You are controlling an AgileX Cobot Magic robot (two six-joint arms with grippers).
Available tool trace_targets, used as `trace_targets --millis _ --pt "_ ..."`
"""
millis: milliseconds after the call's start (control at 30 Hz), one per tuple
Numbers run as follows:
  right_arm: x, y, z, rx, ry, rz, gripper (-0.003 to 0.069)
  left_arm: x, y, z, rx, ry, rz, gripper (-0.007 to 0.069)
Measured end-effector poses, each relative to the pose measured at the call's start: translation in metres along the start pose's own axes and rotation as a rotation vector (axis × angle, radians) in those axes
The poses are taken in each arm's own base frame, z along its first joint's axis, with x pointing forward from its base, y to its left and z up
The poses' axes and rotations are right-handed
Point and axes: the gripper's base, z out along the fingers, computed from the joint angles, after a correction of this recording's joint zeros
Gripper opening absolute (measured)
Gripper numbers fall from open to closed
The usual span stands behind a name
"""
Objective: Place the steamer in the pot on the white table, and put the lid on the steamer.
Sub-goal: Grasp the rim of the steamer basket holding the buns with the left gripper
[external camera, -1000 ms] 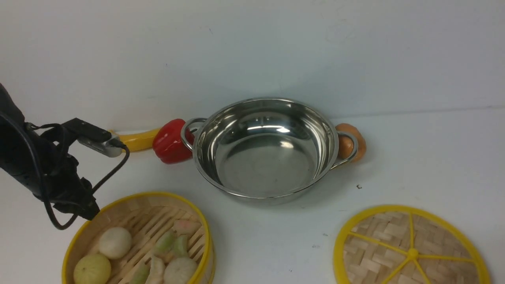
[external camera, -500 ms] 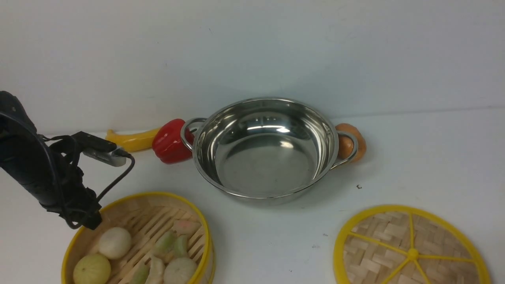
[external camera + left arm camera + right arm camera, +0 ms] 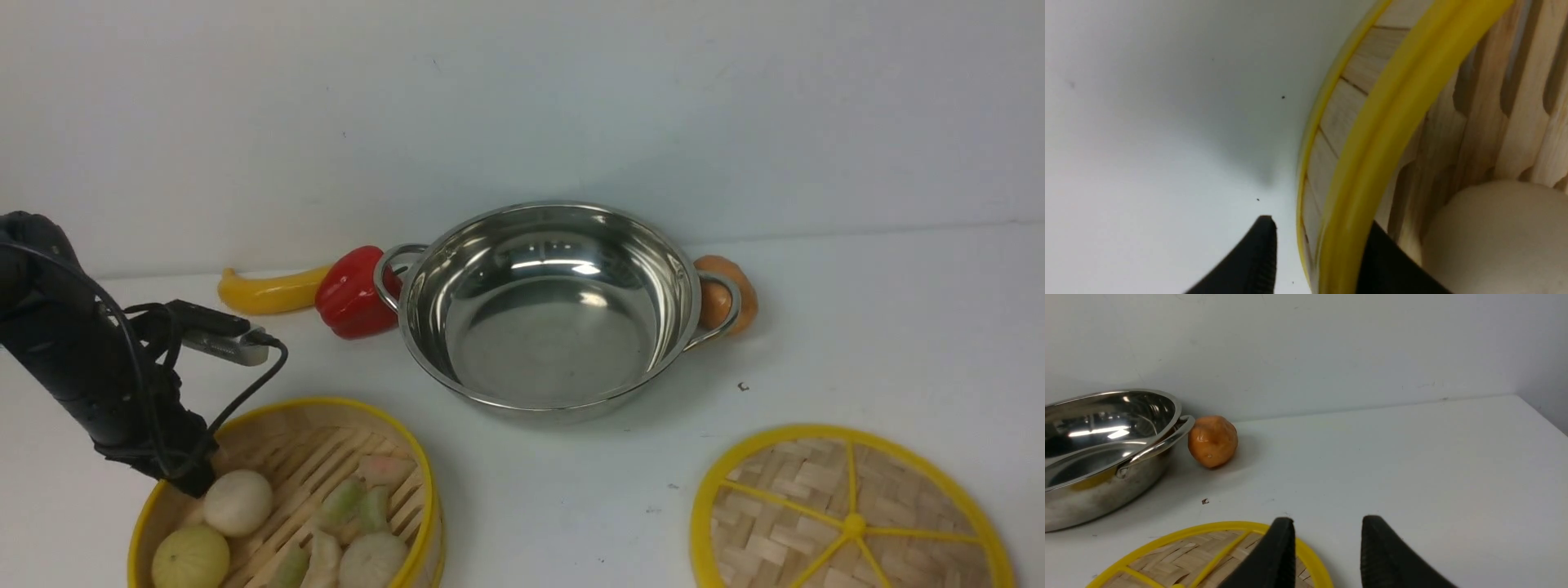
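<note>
**Ana:** Where does everything sit?

**Ben:** The white bench (image 3: 857,327) carries it all. The pot (image 3: 547,310) stands empty at the middle, toward the back wall. The steamer (image 3: 269,426) is at the front on the robot's left, near the pot but not touching it. The lid (image 3: 849,523) lies flat at the front right.

**Ana:** How will the steamer handle?

**Ben:** I'd judge it light and fairly stiff, though the bamboo wall is thin. It's loaded with buns and greenish pieces, so a pinch on one side will probably let the far side sag. It would need carrying level and slowly. The yellow rim looks smooth and may slip, so the bamboo just under it should give a better bite.

**Ana:** And the lid?

**Ben:** It looks very light and lies flush on the bench, so its edge is awkward to take. The centre knob (image 3: 854,525) looks like the sensible hold.

**Ana:** What about the tools?

**Ben:** The left tool (image 3: 1319,228) straddles the steamer's wall. One finger is outside and one inside, next to a white bun (image 3: 237,501). Its jaws are parted, the outer finger is clear of the wall, and nothing is clamped. The right tool (image 3: 1327,518) is held level, short of the lid, with its jaws apart and empty.
</note>
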Motion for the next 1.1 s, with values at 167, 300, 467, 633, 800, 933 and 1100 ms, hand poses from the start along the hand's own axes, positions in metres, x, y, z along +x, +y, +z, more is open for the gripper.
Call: trace_targets --millis 167,300,467,633,800,933,1100 --pt "0.000 0.000 0.000 0.000 0.000 0.000 0.0243 0.000 0.002 0.006 -0.001 0.014 -0.031 0.0241" --pt "0.000 0.000 0.000 0.000 0.000 0.000 0.0243 0.000 0.002 0.006 -0.004 0.012 -0.032 0.0199" --pt "0.000 0.000 0.000 0.000 0.000 0.000 0.0243 0.000 0.003 0.003 -0.020 0.008 -0.026 0.0042" --pt "0.000 0.000 0.000 0.000 0.000 0.000 0.0243 -0.001 0.003 -0.001 -0.033 -0.005 -0.022 0.0029" --pt "0.000 0.000 0.000 0.000 0.000 0.000 0.0243 -0.017 0.004 -0.033 -0.024 -0.071 -0.024 0.0030" --pt "0.000 0.000 0.000 0.000 0.000 0.000 0.0243 -0.031 0.002 -0.063 0.009 -0.115 -0.028 0.0030" --pt "0.000 0.000 0.000 0.000 0.000 0.000 0.0243 -0.052 0.000 -0.104 0.005 -0.227 -0.085 0.0030"
